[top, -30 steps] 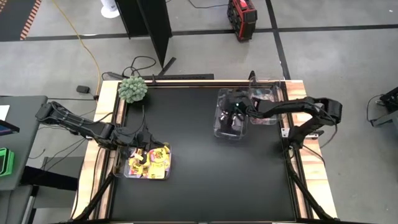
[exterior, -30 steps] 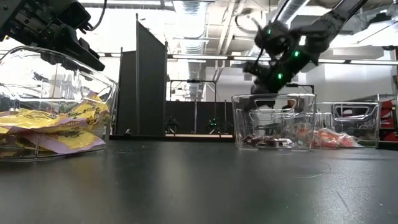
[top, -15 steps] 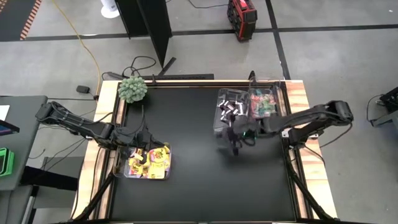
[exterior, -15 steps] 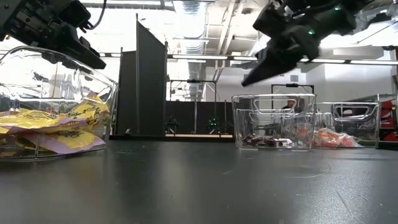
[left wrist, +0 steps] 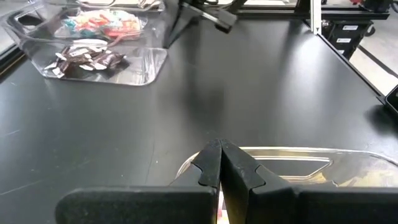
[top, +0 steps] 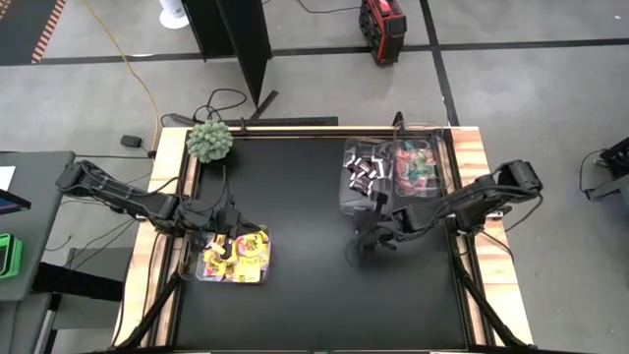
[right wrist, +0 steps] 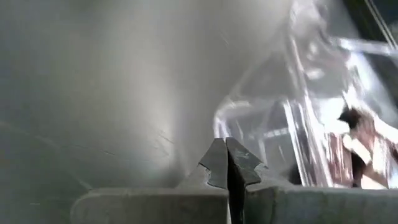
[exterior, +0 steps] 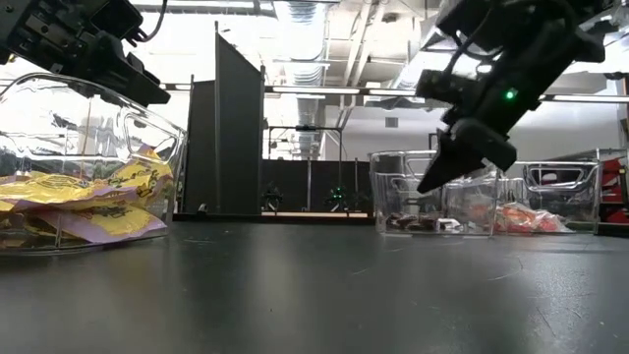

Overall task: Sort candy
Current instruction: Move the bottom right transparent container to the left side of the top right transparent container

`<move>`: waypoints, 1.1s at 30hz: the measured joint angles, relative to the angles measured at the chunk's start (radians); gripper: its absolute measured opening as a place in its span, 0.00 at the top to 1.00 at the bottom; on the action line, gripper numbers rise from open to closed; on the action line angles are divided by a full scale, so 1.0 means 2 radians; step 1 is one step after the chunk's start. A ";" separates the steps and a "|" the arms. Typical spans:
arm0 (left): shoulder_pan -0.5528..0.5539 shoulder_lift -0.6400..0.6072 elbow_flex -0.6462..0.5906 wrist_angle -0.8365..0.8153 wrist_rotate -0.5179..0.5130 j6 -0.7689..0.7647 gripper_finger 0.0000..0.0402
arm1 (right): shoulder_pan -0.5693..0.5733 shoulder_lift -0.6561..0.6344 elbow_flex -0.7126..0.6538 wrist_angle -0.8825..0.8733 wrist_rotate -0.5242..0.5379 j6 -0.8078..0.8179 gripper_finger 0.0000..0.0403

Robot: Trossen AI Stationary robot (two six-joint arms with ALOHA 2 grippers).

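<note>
Yellow candy packets (top: 236, 258) lie in a clear bin (top: 263, 236) at the table's near left. My left gripper (top: 227, 234) hangs shut just over that bin (left wrist: 292, 154), nothing showing between its fingers (left wrist: 219, 163). Dark mini bars (top: 365, 170) lie in a clear bin (top: 346, 202) at the far right. Beside it, teal-and-pink sweets (top: 417, 165) fill a second bin (top: 444, 157). My right gripper (top: 366, 239) is shut and empty. It slants down above the bare table, just near of the dark-bar bin (right wrist: 292, 124), and shows in the low view (exterior: 429, 183).
A fuzzy green ball plant (top: 209, 141) stands at the far left corner. The black table top (top: 295, 197) between the left and right bins is bare. Wooden side rails (top: 169, 147) edge the table.
My right gripper has swung out from over the dark-bar bin toward the table's near edge. It has sunk a little and stayed shut. It now hangs over the bare table in front of that bin. The bins and candy have kept their places.
</note>
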 joint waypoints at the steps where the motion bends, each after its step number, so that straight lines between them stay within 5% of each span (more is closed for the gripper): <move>1: 0.000 0.000 0.000 0.000 0.000 0.000 1.00 | -0.004 -0.001 0.000 -0.011 0.005 0.012 0.98; 10: 0.000 0.000 0.000 0.001 0.000 0.005 1.00 | -0.036 -0.003 0.000 -0.040 0.049 0.050 0.98; 33: 0.000 0.000 0.000 0.001 0.000 -0.005 1.00 | -0.121 -0.002 0.000 -0.077 0.052 0.104 0.98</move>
